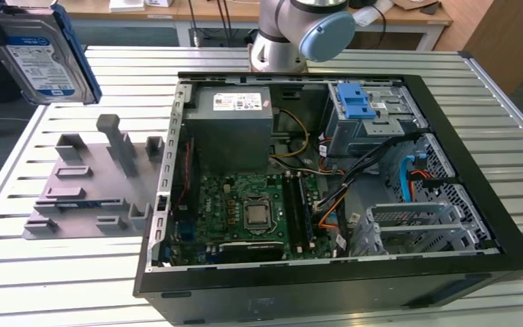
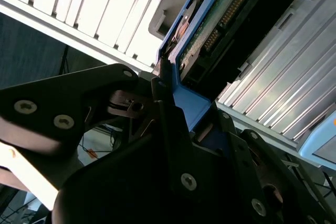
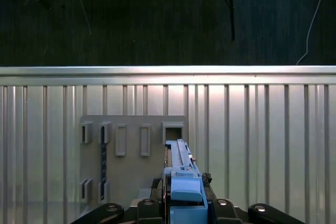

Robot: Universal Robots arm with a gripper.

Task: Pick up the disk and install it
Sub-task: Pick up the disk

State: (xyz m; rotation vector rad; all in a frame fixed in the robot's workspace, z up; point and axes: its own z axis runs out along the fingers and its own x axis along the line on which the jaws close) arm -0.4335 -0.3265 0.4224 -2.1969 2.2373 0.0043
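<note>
Worries first, since the hard part isn't done: my tool (image 3: 184, 203) is clamped on the disk (image 1: 43, 51), which hangs in the air well off the counter (image 1: 62, 286), out around 10 o'clock from the open case (image 1: 334, 293) in the exterior view and above the grey fixture (image 1: 89, 184). In the first wrist view the disk sits edge-on between my fingers with that fixture right underneath. The second wrist view shows I've got it at one end by the blue rail (image 2: 191, 103), green circuit board (image 2: 220, 19) exposed. That's what bugs me. Plastic rail in a narrow pinch with most of the weight hanging past the fingers, so my guess is a quick swing or a bump could let it pivot or creep in the grip. If it twists even a bit, it probably won't line up with the drive cage (image 1: 370, 126) at about 4 o'clock inside the case, and it could jam on the cage edge. The black cables (image 1: 375, 158) draped just beside the cage look like a snag risk too. The case wall stands tall, so a low approach could clip it, and bare board against metal is never great.
</note>
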